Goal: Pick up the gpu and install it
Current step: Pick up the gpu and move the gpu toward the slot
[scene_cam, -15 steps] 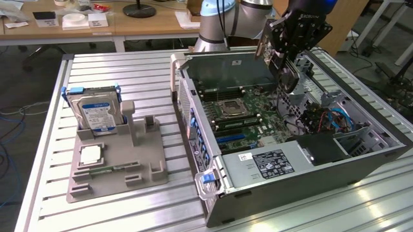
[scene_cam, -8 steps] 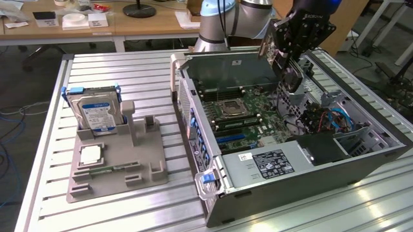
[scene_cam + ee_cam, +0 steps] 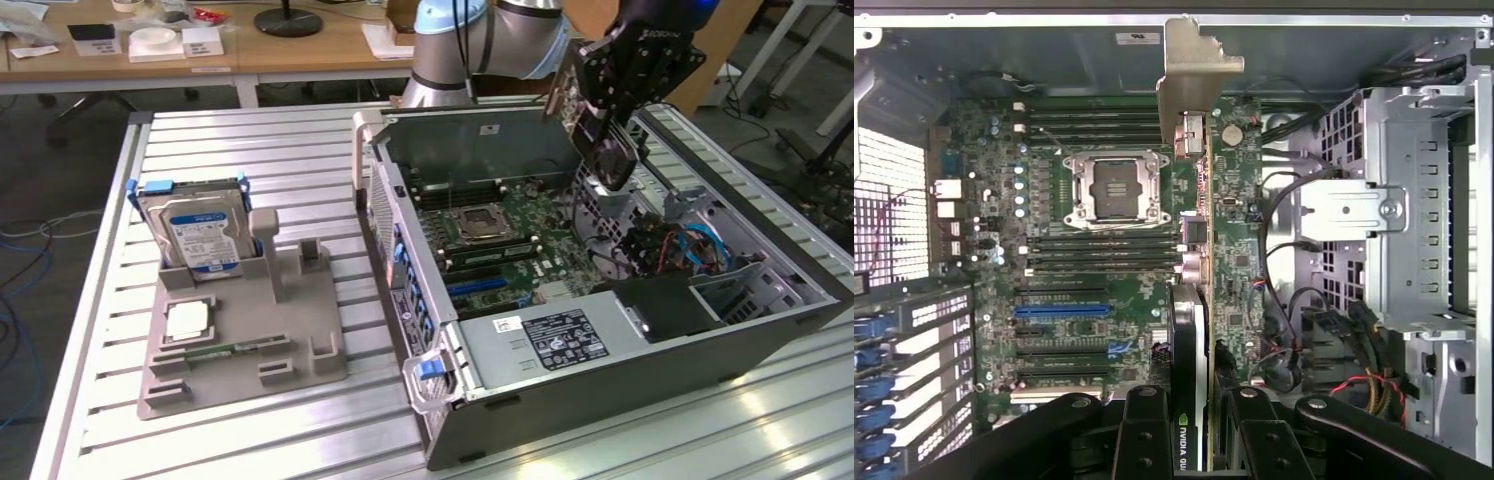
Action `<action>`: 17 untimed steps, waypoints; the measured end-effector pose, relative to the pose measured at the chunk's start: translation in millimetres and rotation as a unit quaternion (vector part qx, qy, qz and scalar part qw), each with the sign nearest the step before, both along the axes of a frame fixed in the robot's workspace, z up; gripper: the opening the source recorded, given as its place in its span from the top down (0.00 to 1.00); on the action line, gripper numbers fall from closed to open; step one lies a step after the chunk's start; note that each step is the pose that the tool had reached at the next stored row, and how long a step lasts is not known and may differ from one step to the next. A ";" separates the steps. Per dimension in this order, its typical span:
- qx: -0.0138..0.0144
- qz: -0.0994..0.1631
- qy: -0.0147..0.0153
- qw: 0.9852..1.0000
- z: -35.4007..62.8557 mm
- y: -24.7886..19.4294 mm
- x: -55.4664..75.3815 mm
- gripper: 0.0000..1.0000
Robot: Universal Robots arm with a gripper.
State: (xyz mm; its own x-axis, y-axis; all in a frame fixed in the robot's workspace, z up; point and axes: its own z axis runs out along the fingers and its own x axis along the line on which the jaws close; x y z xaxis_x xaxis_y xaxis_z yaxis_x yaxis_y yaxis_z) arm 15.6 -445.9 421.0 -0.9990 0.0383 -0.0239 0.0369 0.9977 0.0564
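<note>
My gripper (image 3: 638, 80) hangs above the open computer case (image 3: 747, 345), shut on the gpu (image 3: 610, 150). The card hangs upright over the case's drive-bay side. In the wrist view the gpu (image 3: 1196, 300) is seen edge-on, with its silver end bracket (image 3: 1190, 75) at the far end and the black cooler near my fingers (image 3: 1144, 435). The gripper (image 3: 1196, 430) clamps the card from both sides. Beneath it lies the motherboard (image 3: 1104, 215), and its blue slot (image 3: 1064, 311) sits off to one side of the card's edge.
A grey holder (image 3: 247, 370) at the exterior view's left carries a silver hard drive (image 3: 200, 235), a processor chip (image 3: 187, 320) and a memory stick (image 3: 240, 350). Inside the case are a metal drive cage (image 3: 1414, 200), loose cables (image 3: 681, 250) and the power supply (image 3: 561, 335).
</note>
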 end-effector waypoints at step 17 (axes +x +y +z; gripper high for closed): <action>0.000 0.000 0.000 1.000 0.0 0.0 13.9 0.73</action>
State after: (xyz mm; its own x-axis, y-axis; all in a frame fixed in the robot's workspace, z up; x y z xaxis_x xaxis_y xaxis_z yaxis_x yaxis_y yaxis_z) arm 29.5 -445.9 421.0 -0.9990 0.0382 -0.0239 0.0368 0.9977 0.0563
